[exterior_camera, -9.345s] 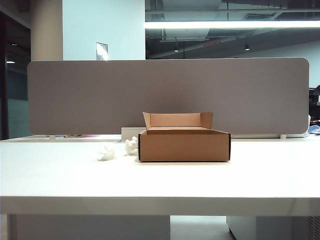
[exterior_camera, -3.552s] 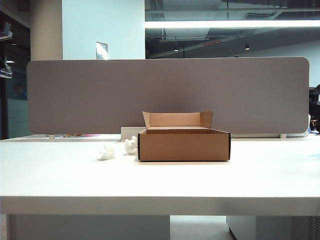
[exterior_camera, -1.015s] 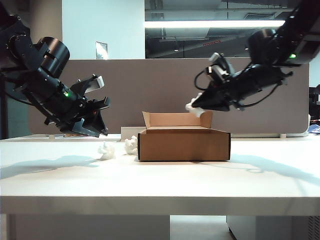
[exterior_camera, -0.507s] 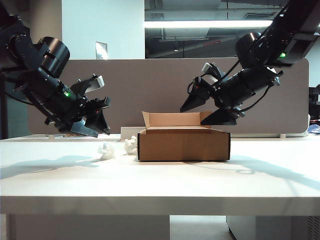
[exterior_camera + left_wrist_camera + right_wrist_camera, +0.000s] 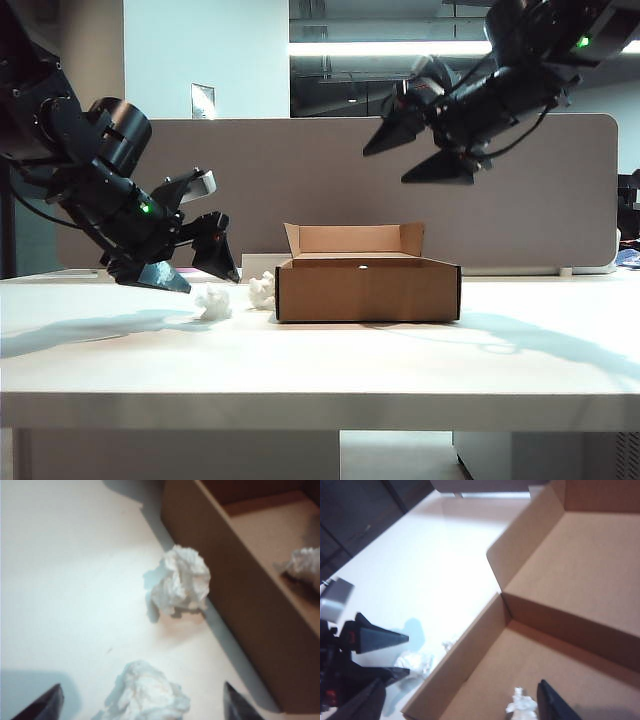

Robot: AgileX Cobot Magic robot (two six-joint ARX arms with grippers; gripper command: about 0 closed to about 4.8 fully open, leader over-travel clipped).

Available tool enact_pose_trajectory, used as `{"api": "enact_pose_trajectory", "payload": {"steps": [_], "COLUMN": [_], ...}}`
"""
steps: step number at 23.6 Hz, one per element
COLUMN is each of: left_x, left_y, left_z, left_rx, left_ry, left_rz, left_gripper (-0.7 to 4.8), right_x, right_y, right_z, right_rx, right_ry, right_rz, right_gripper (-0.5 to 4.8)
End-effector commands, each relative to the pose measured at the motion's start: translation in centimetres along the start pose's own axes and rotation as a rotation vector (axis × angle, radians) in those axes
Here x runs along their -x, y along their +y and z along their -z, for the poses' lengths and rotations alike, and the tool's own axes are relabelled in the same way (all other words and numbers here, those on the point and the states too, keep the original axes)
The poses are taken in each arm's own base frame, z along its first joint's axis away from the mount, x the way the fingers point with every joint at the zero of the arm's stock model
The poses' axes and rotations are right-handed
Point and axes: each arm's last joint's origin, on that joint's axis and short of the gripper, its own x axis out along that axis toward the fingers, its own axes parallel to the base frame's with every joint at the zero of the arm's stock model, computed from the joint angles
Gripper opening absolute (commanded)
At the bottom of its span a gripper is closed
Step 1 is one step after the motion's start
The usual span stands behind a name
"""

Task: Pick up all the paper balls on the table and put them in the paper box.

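Now, as I see it:
Left gripper (image 5: 190, 268): jaws wide, hovering over two paper balls (image 5: 180, 582) at the paper box's (image 5: 368, 290) nine o'clock on the table (image 5: 320, 360).
Right gripper (image 5: 415, 150): jaws wide, empty, above box.
Box: one ball (image 5: 522, 702) inside.

- In the exterior view the box (image 5: 368, 290) wall hides its inside; only a tiny white speck shows at the rim.
- Left wrist view: the nearer ball (image 5: 145, 695) and the wad in the box (image 5: 306, 567) are cut off by the edge.
- Both wrist views are blurred.
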Motion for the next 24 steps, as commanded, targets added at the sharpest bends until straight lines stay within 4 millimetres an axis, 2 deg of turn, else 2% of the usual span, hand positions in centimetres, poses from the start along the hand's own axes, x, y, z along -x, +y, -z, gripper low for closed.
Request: {"api": "enact_pose_trajectory", "payload": {"steps": [1,5,8,11,12,14,17,21,24], "left_x": [-0.2,-0.7,-1.2,-1.4,-1.4,-1.4,-1.3,-0.2,0.6], "left_y": [-0.4,-1.0,-1.6,-1.7,-1.6,-1.5,-1.6,-2.1,-3.0], "left_z": [0.0,0.3,0.7,0.8,0.8,0.6,0.3,-1.4,-3.0], "left_rx": [-0.007,-0.016,-0.035,-0.037,-0.039,-0.043,-0.048,-0.062,-0.078], "left_ry": [0.005,0.017,0.030,0.032,0.027,0.012,-0.016,-0.071,-0.138], "left_rz": [-0.009,-0.029,-0.049,-0.055,-0.074,-0.092,-0.090,-0.065,0.026], "left_gripper": [3.89,3.83,3.13,1.91,0.77,0.24,0.12,-0.06,-0.06], "right_x": [0.5,0.4,0.5,0.5,0.5,0.5,0.5,0.5,0.5], "right_y": [0.5,0.5,0.4,0.3,0.3,0.3,0.3,0.3,0.3], "right_z": [-0.9,-0.7,-0.5,-0.3,-0.2,-0.2,-0.1,-0.1,-0.1], "right_rx": [0.024,0.015,0.002,-0.007,-0.011,-0.013,-0.018,-0.019,-0.018], "right_ry": [-0.033,-0.018,0.000,0.014,0.020,0.024,0.031,0.033,0.032], "right_rz": [-0.008,-0.005,0.016,0.023,0.027,0.027,0.028,0.028,0.029], "right_gripper": [4.14,4.14,4.13,4.13,4.13,4.13,4.13,4.13,4.13]}}
